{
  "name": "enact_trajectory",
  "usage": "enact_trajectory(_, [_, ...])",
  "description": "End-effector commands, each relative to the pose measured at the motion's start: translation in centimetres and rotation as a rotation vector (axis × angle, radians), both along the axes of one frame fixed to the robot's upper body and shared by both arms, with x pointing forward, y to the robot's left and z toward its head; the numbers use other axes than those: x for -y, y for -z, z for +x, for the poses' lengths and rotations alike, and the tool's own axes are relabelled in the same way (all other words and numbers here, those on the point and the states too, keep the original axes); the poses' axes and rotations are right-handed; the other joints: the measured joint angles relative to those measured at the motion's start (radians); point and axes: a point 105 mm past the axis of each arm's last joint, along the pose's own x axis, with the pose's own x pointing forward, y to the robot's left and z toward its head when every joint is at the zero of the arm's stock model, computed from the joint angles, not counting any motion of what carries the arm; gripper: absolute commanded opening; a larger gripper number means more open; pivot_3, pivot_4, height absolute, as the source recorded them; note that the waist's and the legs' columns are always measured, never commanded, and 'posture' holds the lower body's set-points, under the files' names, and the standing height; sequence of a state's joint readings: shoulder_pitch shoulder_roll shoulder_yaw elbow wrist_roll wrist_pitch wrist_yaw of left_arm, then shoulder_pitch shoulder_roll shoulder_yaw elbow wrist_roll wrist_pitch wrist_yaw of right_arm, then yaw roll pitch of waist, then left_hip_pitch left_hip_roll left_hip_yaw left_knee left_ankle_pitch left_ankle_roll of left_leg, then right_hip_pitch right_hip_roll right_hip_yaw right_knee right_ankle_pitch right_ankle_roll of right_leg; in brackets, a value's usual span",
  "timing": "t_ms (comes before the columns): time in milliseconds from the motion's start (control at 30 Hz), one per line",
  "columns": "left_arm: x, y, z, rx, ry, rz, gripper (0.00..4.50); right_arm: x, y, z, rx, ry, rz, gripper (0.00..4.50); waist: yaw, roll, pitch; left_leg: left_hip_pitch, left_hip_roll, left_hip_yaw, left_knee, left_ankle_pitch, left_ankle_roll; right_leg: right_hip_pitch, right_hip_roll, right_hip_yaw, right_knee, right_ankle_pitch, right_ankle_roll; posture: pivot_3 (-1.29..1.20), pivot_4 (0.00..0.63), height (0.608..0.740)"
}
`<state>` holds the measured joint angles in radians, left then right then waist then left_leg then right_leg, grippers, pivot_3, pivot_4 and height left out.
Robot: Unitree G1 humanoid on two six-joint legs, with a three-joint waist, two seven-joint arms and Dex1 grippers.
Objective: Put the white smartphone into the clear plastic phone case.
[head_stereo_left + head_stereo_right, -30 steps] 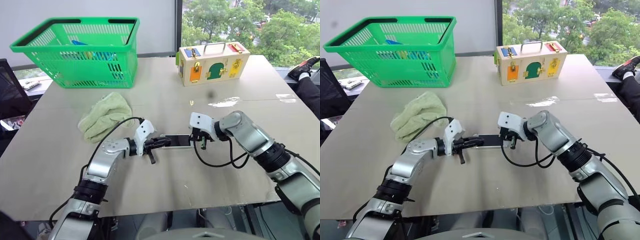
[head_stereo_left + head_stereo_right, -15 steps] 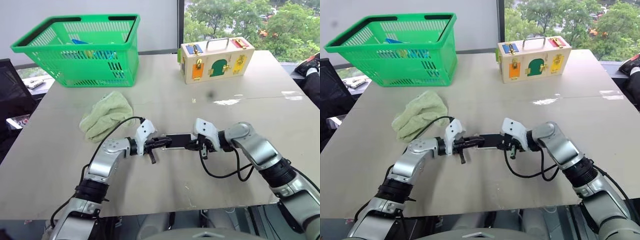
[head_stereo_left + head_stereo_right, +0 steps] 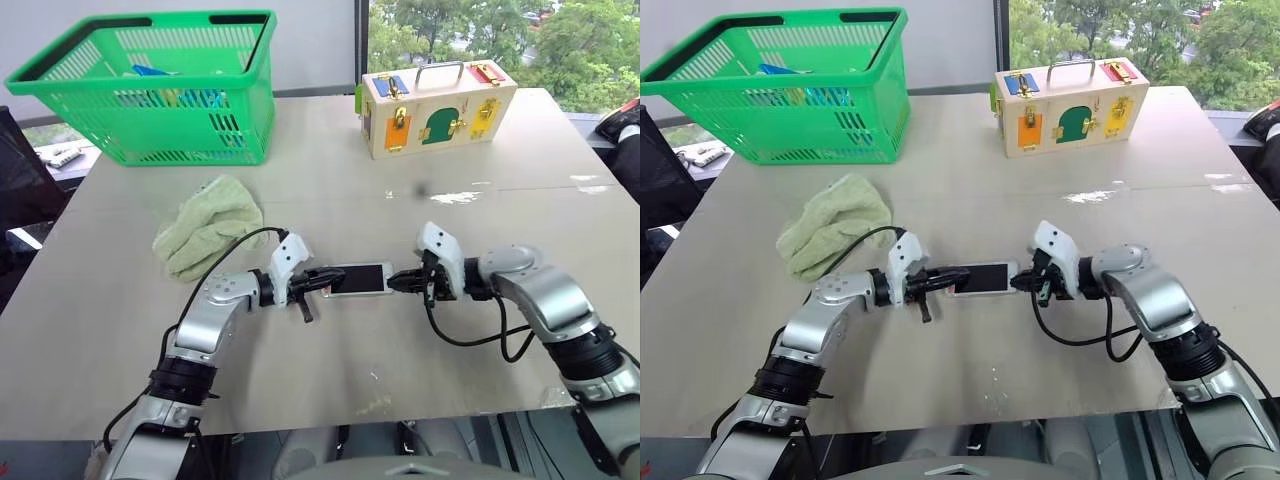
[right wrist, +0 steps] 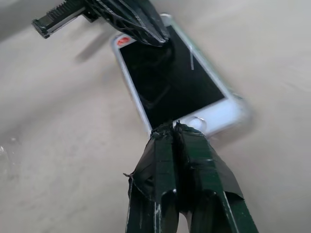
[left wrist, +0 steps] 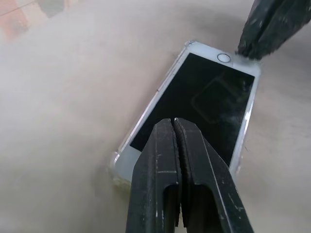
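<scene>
Both claws are clenched tight with nothing between their fingers: the left gripper [image 3: 318, 279] and the right gripper [image 3: 398, 280] are working as pushers, not pincers. They come in from opposite sides and meet the white smartphone [image 3: 358, 278] at its two short ends, and that looks deliberate, since pressing from both ends keeps the phone from skating across the smooth table [image 3: 330, 380] while it is bedded down. From the left wrist view, the shut fingertips [image 5: 174, 127] hover over the near end of the black screen, while the other arm's tips sit at the home-button end. From the right wrist view, the shut fingers [image 4: 176, 133] rest right at that white bezel by the home button. And the clear plastic phone case [image 5: 115, 167]? It is a thin see-through lip hugging the phone's corner and edge, so the phone appears to lie face up in the shell already; whether every edge has snapped home I cannot tell. My read is a final press-down to seat the corners. Beyond the action, the pale green cloth [image 3: 205, 224] lies crumpled just behind the left arm. At the far edge stand the green basket [image 3: 160, 95] and the wooden latch box [image 3: 437, 108], both well apart from the work.
</scene>
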<state>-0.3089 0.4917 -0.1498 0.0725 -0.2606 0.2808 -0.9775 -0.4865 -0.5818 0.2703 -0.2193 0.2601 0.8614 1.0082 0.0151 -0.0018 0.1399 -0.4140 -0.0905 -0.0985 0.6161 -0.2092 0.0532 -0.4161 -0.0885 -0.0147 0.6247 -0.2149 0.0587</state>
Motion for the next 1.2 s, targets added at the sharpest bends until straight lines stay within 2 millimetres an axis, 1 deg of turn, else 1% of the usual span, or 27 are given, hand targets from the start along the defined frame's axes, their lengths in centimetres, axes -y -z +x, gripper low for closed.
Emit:
enact_trajectory(33, [-0.3, 2.1, -0.8, -0.094, -0.019, 0.045, 0.08, -0.3, -1.0, -0.2, 0.04, -0.022, -0.007, 0.0, 0.0, -0.001, 0.001, 0.0, -0.001, 0.0, 0.0, 0.0, 0.0, 0.0, -0.001, 0.0, 0.0, 0.0, 0.0, 0.0, 0.15, 0.74])
enact_trajectory(200, [0.3, 1.1, -0.8, -0.086, -0.013, 0.043, 0.08, -0.9, -0.7, 0.0, 0.034, -0.038, -0.018, 0.0, -0.001, -0.002, 0.005, 0.0, -0.001, 0.0, 0.0, 0.0, 0.0, 0.0, -0.001, 0.0, 0.0, -0.001, 0.001, 0.0, 0.15, 0.74])
enact_trajectory(333, [0.6, 0.4, -0.9, -0.083, -0.012, 0.044, 0.08, -1.2, -0.1, -0.4, 0.019, -0.072, -0.047, 0.0, -0.001, -0.002, 0.005, 0.0, -0.001, -0.001, 0.001, 0.0, 0.0, 0.0, -0.001, -0.001, 0.0, -0.002, 0.003, 0.0, 0.15, 0.74])
enact_trajectory(567, [0.8, -0.1, -0.9, -0.088, -0.014, 0.043, 0.08, -0.2, 2.6, -0.7, -0.037, -0.09, -0.189, 0.0, -0.001, -0.002, 0.005, 0.0, -0.001, -0.001, 0.001, 0.0, 0.0, 0.001, -0.001, -0.001, 0.0, -0.001, 0.001, 0.0, 0.15, 0.74])
enact_trajectory(733, [1.0, -0.6, -1.0, -0.088, -0.012, 0.041, 0.08, 0.5, 3.7, -0.7, -0.074, -0.095, -0.262, 0.0, -0.001, -0.002, 0.005, 0.001, -0.001, -0.001, 0.002, 0.0, 0.0, 0.002, -0.001, -0.001, 0.0, -0.001, 0.002, 0.0, 0.15, 0.74])
enact_trajectory(967, [1.3, -1.0, -1.1, -0.091, -0.011, 0.04, 0.08, 0.2, 5.0, -0.9, -0.135, -0.148, -0.333, 0.0, -0.002, -0.004, 0.004, 0.002, -0.001, -0.001, 0.003, 0.0, 0.0, 0.003, 0.0, -0.002, 0.0, -0.001, 0.003, 0.0, 0.15, 0.74])
enact_trajectory(1067, [1.3, -1.0, -1.3, -0.094, -0.013, 0.038, 0.08, 0.3, 6.4, -1.5, -0.179, -0.188, -0.39, 0.0, -0.002, -0.005, 0.002, 0.002, -0.001, -0.002, 0.003, 0.0, 0.0, 0.003, 0.0, -0.002, 0.001, -0.001, 0.003, 0.0, 0.15, 0.74])
enact_trajectory(1200, [1.4, -0.9, -1.5, -0.1, -0.015, 0.036, 0.08, 0.9, 8.9, -2.0, -0.243, -0.212, -0.467, 0.0, -0.004, -0.01, -0.004, 0.005, -0.001, -0.002, 0.003, 0.0, -0.001, 0.006, 0.0, -0.002, 0.001, -0.001, 0.003, 0.0, 0.15, 0.74])
